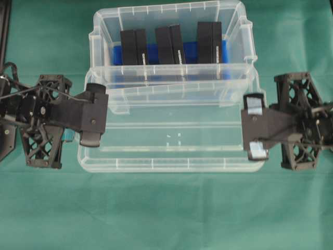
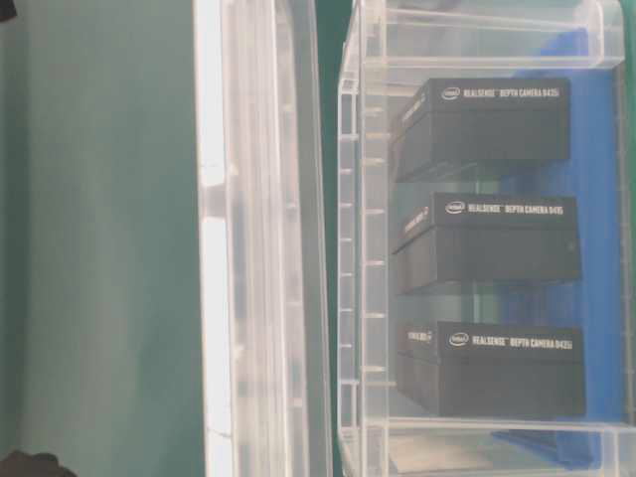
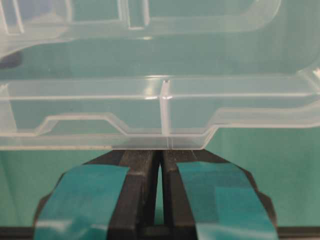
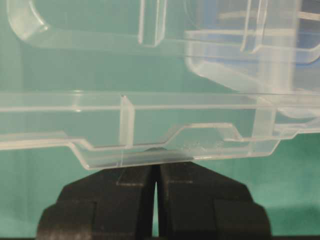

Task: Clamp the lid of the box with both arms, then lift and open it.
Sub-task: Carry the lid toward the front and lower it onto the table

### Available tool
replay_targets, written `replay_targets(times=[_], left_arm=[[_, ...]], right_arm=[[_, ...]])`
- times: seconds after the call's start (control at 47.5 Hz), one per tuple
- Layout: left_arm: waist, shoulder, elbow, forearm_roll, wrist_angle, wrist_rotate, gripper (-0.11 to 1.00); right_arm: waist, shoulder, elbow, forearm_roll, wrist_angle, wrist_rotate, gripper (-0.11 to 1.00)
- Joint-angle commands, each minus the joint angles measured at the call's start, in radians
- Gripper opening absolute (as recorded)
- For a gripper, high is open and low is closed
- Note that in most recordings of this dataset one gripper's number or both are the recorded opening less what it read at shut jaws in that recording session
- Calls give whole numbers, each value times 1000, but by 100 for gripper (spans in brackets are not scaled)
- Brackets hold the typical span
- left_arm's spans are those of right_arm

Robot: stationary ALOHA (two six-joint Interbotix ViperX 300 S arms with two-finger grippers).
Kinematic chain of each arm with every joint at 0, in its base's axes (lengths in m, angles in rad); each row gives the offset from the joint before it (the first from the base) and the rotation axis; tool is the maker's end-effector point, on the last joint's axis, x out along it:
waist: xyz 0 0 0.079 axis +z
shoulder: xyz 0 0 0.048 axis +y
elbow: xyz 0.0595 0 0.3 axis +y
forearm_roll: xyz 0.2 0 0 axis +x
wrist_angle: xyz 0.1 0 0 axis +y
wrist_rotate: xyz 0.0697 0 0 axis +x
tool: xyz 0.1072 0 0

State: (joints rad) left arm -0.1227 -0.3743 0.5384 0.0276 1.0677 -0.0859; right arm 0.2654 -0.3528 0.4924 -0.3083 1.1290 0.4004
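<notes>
The clear flat lid (image 1: 171, 130) is off the box and held level in front of it, its far edge overlapping the box's near rim. The deep clear box (image 1: 99, 31) stands at the back, open, with a blue liner and three black blocks (image 1: 169, 44) inside. My left gripper (image 1: 96, 114) is shut on the lid's left end tab, seen close up (image 3: 161, 151) under the lid (image 3: 100, 105). My right gripper (image 1: 254, 127) is shut on the right end tab, its tips (image 4: 156, 167) pressed to the lid (image 4: 200, 115). In the table-level view the lid (image 2: 258, 248) is beside the box (image 2: 363, 248).
A green cloth (image 1: 166, 213) covers the table all round. A dark post (image 1: 4, 26) runs along the far left edge. The left arm's body and cables (image 1: 31, 114) lie left of the lid, and the right arm's frame (image 1: 304, 122) lies to its right.
</notes>
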Motion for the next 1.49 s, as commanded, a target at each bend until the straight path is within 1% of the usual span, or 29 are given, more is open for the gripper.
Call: replay_targets(times=[0.0,0.231,0.4,0.673,0.862,1.115,1.346,1.472], left_arm=[[-11,0,-77,15,-35,-32,1],[-58,2,-75,21,-35,-95,1],[-94,14,-78,21,-37,-118,1],[-130,32,-91,23,-37,-123,1],[-135,31,-86,23,-35,-155,1],[-138,35,-84,23,-37,-160,1],[-140,64,-78,23,-60,-161,1],[-155,87,-74,23,-89,-163,1]], right_arm=[[28,8,-80,-31,-23,29,0],[78,34,-91,-38,-11,92,0],[101,49,-101,-37,-9,110,0],[124,81,-126,-38,-8,117,0],[133,91,-132,-38,2,150,0],[143,100,-129,-48,8,164,0],[144,123,-117,-49,-9,164,0],[150,135,-107,-49,-29,173,0]])
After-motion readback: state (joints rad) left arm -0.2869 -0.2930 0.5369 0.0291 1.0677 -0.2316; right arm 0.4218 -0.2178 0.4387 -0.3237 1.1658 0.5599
